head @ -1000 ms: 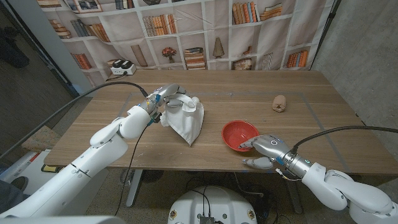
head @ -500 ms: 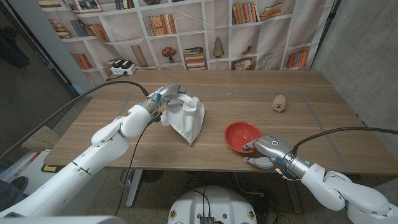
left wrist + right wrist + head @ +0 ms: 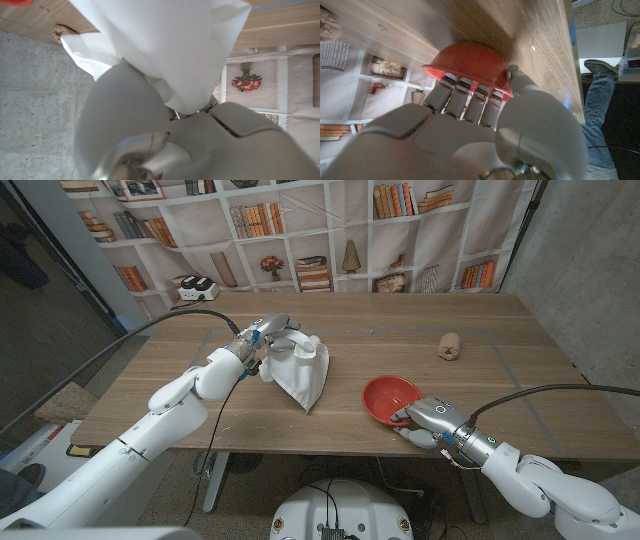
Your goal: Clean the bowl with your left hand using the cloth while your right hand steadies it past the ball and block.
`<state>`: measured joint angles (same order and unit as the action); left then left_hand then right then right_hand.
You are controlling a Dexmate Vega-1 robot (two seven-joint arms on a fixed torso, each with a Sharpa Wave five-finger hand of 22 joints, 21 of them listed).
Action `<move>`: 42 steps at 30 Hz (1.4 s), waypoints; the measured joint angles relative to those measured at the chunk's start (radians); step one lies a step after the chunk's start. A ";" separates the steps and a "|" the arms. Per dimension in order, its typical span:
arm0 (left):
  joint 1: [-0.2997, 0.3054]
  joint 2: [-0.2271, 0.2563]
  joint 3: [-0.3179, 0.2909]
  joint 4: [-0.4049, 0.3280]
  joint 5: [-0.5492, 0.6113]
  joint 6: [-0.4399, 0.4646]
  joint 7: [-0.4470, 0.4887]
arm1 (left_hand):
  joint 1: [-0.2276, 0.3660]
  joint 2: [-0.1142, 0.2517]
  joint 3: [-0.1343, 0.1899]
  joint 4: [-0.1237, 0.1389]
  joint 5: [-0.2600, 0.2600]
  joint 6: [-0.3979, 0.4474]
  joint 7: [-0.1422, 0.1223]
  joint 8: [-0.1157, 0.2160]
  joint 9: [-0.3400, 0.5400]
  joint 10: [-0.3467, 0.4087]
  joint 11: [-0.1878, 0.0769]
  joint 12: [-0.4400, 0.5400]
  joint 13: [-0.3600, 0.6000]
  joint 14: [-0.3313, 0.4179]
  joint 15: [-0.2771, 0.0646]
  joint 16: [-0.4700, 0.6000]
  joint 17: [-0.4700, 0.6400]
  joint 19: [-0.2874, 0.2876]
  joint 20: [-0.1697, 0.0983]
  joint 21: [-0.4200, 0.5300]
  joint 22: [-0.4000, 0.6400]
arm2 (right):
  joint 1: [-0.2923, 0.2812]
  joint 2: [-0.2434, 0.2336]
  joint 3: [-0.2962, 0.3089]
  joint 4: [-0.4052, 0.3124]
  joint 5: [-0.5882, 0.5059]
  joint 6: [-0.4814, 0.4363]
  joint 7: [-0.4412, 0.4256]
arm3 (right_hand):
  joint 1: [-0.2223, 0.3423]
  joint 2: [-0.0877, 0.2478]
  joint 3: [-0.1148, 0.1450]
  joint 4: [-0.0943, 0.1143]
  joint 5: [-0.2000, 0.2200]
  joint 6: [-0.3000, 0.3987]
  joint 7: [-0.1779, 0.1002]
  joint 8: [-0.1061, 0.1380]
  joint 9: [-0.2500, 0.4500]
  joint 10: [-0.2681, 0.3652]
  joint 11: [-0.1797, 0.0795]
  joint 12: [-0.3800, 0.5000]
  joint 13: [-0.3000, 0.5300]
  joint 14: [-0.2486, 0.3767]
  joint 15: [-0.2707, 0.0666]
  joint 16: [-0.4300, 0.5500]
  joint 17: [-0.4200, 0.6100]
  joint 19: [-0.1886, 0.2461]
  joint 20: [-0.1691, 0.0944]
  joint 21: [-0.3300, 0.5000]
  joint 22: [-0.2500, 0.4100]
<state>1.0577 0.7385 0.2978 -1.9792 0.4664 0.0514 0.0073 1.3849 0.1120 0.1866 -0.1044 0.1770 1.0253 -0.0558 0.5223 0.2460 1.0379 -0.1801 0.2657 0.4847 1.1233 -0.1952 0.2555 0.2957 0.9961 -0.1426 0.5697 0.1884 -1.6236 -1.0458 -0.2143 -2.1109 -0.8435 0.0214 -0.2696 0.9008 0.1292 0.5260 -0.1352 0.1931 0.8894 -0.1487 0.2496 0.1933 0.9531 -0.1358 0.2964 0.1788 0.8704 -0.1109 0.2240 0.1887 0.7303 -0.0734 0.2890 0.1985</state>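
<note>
The red bowl [image 3: 388, 396] stands on the wooden table near its front edge, right of centre. My right hand [image 3: 430, 420] grips the bowl's near rim. In the right wrist view its fingers [image 3: 465, 97] lie over the rim of the bowl [image 3: 465, 60], with the thumb at the side. My left hand [image 3: 268, 342] holds the white cloth [image 3: 302, 375] left of centre, and the cloth hangs down to the table. In the left wrist view the cloth [image 3: 165, 45] drapes from the left hand [image 3: 150, 135].
A small brown lump [image 3: 450, 347] lies on the table behind the bowl, to the right; it also shows as the brown lump [image 3: 327, 25]. A white device [image 3: 196, 287] sits at the far left corner. A person's leg in jeans [image 3: 600, 110] is beside the table.
My right hand has drawn in and closed on the bowl's near rim, and the bowl has shifted slightly to the right. The left hand and cloth have stayed put.
</note>
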 measured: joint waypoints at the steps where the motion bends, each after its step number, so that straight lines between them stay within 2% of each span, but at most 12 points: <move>1: -0.002 0.000 0.001 0.001 0.000 0.000 0.001 | 0.000 0.000 0.000 0.000 0.000 0.000 0.000 0.000 0.000 0.000 0.000 0.000 0.000 -0.002 -0.002 0.000 0.000 -0.002 -0.002 0.000 0.000 | 0.005 -0.003 -0.002 0.000 0.001 0.002 0.001 | 0.001 0.004 0.000 0.000 -0.003 0.008 -0.001 0.000 0.000 0.004 -0.001 0.000 0.000 0.003 -0.003 0.000 0.000 0.000 0.000 0.001 0.000; 7: -0.020 0.003 0.009 0.007 0.000 -0.003 0.003 | 0.000 0.000 0.000 0.000 0.000 0.000 0.000 0.000 0.003 0.001 0.001 -0.008 0.006 -0.007 -0.007 -0.006 0.000 -0.020 -0.001 0.000 0.000 | 0.017 -0.007 -0.008 -0.001 0.005 0.010 0.016 | 0.013 0.023 0.003 -0.003 -0.012 0.024 0.008 0.006 0.003 0.021 -0.001 -0.004 0.000 0.016 -0.005 0.000 0.005 0.009 -0.002 0.007 0.004; 15: -0.081 0.011 0.040 0.026 0.001 -0.075 -0.009 | 0.000 0.000 0.006 0.000 0.000 -0.002 -0.002 0.000 0.001 -0.001 -0.001 -0.015 0.016 -0.009 -0.009 -0.010 0.004 -0.027 -0.002 0.000 -0.003 | 0.049 -0.011 -0.033 -0.006 0.001 0.008 0.046 | 0.013 0.026 0.005 -0.006 -0.017 0.035 0.015 0.005 0.002 0.041 0.001 -0.006 0.000 0.038 -0.013 0.000 0.005 0.022 -0.007 0.015 0.009; 20: -0.156 0.007 0.080 0.057 -0.012 -0.154 -0.039 | 0.000 0.000 0.006 0.000 0.000 -0.002 -0.002 0.001 0.000 -0.005 0.004 -0.015 0.017 -0.015 -0.013 -0.010 0.005 -0.038 0.002 0.000 -0.003 | 0.067 -0.001 -0.055 -0.010 -0.011 -0.006 0.066 | 0.013 0.026 0.007 -0.007 -0.020 0.040 0.020 0.003 -0.001 0.041 0.001 -0.004 0.000 0.041 -0.013 0.000 0.005 0.028 -0.007 0.023 0.009; 22: -0.177 0.004 0.094 0.070 -0.012 -0.155 -0.040 | 0.000 0.000 0.006 0.000 0.000 -0.004 -0.003 0.008 0.000 -0.010 0.005 -0.015 0.019 -0.025 -0.007 -0.013 0.011 -0.038 0.002 0.000 -0.003 | 0.073 0.004 -0.064 -0.011 -0.017 -0.014 0.074 | 0.013 0.026 0.007 -0.007 -0.020 0.040 0.020 0.003 -0.001 0.041 0.001 -0.004 0.000 0.041 -0.013 0.000 0.003 0.028 -0.007 0.023 0.009; 23: -0.198 0.000 0.105 0.080 -0.026 -0.196 -0.060 | 0.000 0.000 0.006 0.000 0.000 -0.004 -0.003 0.008 0.000 -0.010 0.005 -0.015 0.019 -0.028 -0.005 -0.016 0.012 -0.038 0.002 0.000 -0.003 | 0.075 0.006 -0.066 -0.011 -0.018 -0.017 0.076 | 0.013 0.026 0.007 -0.007 -0.020 0.040 0.020 0.003 -0.001 0.041 0.001 -0.004 0.000 0.041 -0.013 0.000 0.002 0.028 -0.007 0.023 0.009; 26: -0.248 -0.012 0.135 0.108 -0.044 -0.239 -0.083 | 0.000 0.000 0.006 0.000 0.000 -0.007 0.000 0.008 0.002 -0.012 0.007 -0.015 0.023 -0.033 -0.003 -0.016 0.011 -0.038 0.002 0.000 -0.003 | 0.082 0.013 -0.078 -0.011 -0.026 -0.027 0.087 | 0.013 0.026 0.007 -0.007 -0.020 0.040 0.020 0.000 -0.001 0.041 0.001 -0.004 0.001 0.041 -0.013 0.000 0.002 0.028 -0.007 0.023 0.013; 30: -0.307 -0.029 0.169 0.148 -0.055 -0.259 -0.093 | 0.000 0.000 0.006 0.000 0.000 -0.007 0.000 0.008 0.003 -0.015 0.011 -0.022 0.025 -0.033 -0.003 -0.016 0.010 -0.043 0.007 0.000 -0.002 | 0.085 0.017 -0.083 -0.011 -0.037 -0.041 0.095 | 0.013 0.026 0.007 -0.007 -0.020 0.040 0.020 -0.003 -0.001 0.044 0.004 -0.004 0.001 0.041 -0.013 0.000 0.002 0.028 -0.007 0.023 0.013; 31: -0.318 -0.033 0.176 0.156 -0.055 -0.259 -0.093 | 0.000 0.000 0.006 0.000 0.000 -0.008 0.000 0.008 0.003 -0.015 0.011 -0.022 0.025 -0.033 -0.003 -0.016 0.010 -0.043 0.007 0.000 -0.002 | 0.085 0.017 -0.083 -0.011 -0.037 -0.042 0.095 | 0.013 0.026 0.007 -0.007 -0.020 0.040 0.020 -0.003 -0.001 0.045 0.005 -0.004 0.001 0.041 -0.013 0.000 0.002 0.028 -0.007 0.023 0.013; 32: -0.329 -0.036 0.183 0.165 -0.097 -0.325 -0.129 | 0.000 0.000 0.006 0.000 0.000 -0.008 0.000 0.008 0.003 -0.015 0.011 -0.022 0.026 -0.033 -0.002 -0.016 0.011 -0.043 0.007 0.000 -0.002 | 0.091 0.028 -0.097 -0.012 -0.041 -0.047 0.097 | 0.013 0.026 0.007 -0.007 -0.020 0.040 0.020 -0.003 -0.001 0.047 0.003 -0.008 0.001 0.041 -0.013 0.000 0.002 0.028 -0.007 0.023 0.013; 33: -0.344 -0.040 0.192 0.175 -0.109 -0.344 -0.139 | 0.000 0.000 0.007 -0.002 0.000 -0.009 -0.001 0.008 0.003 -0.015 0.011 -0.022 0.027 -0.037 0.001 -0.016 0.012 -0.044 0.006 0.000 -0.002 | 0.091 0.028 -0.097 -0.012 -0.041 -0.047 0.097 | 0.014 0.026 0.007 -0.007 -0.020 0.040 0.020 -0.003 -0.001 0.048 0.002 -0.008 0.001 0.041 -0.013 -0.003 0.002 0.028 -0.007 0.023 0.013; 42: -0.441 -0.073 0.260 0.257 -0.163 -0.435 -0.196 | 0.000 0.000 0.010 -0.005 0.000 -0.009 -0.001 0.014 0.003 -0.021 0.016 -0.022 0.032 -0.045 0.006 -0.016 0.017 -0.058 0.011 0.000 -0.002 | 0.091 0.043 -0.110 -0.018 -0.057 -0.074 0.108 | 0.014 0.026 0.007 -0.007 -0.023 0.044 0.024 -0.009 0.000 0.048 0.002 -0.012 0.001 0.041 -0.013 -0.010 -0.003 0.028 -0.007 0.023 0.013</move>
<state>0.6170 0.6651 0.5576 -1.7225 0.3033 -0.3833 -0.1891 1.3853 0.1122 0.1966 -0.1092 0.1768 1.0160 -0.0571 0.5365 0.2489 1.0170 -0.1646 0.2435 0.5172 1.0784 -0.1891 0.2397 0.3125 0.9385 -0.1317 0.5695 0.1861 -1.5321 -1.0030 -0.3246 -2.1285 -0.9006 -0.0524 -0.1615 0.9144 0.1549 0.5326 -0.1423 0.1700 0.9329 -0.1247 0.2411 0.1928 1.0014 -0.1339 0.2848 0.1795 0.9117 -0.1237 0.2143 0.1859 0.7587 -0.0805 0.3121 0.2118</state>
